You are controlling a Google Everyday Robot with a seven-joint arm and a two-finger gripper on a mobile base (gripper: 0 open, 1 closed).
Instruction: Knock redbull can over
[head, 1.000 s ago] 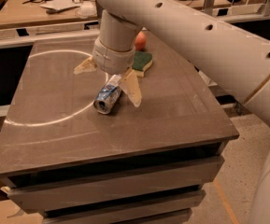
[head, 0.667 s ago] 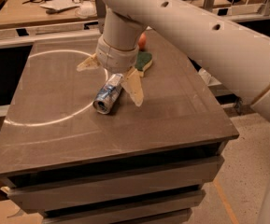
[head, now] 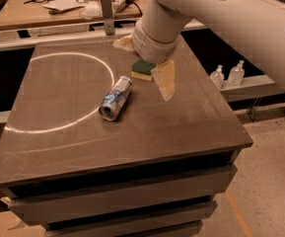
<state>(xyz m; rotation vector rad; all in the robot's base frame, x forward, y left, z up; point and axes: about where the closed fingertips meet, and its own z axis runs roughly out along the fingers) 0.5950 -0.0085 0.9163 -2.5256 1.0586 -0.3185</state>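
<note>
Plainly one redbull can (head: 116,98) lies flat near one gaping tool (head: 143,68).

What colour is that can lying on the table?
The can is silver and blue with red marks, camera view. The open tool hovers above the sponge.

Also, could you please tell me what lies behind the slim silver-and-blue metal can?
A green-and-yellow sponge rests on the brown table, beneath the open gripper, which covers the sponge's far and right edges.
</note>
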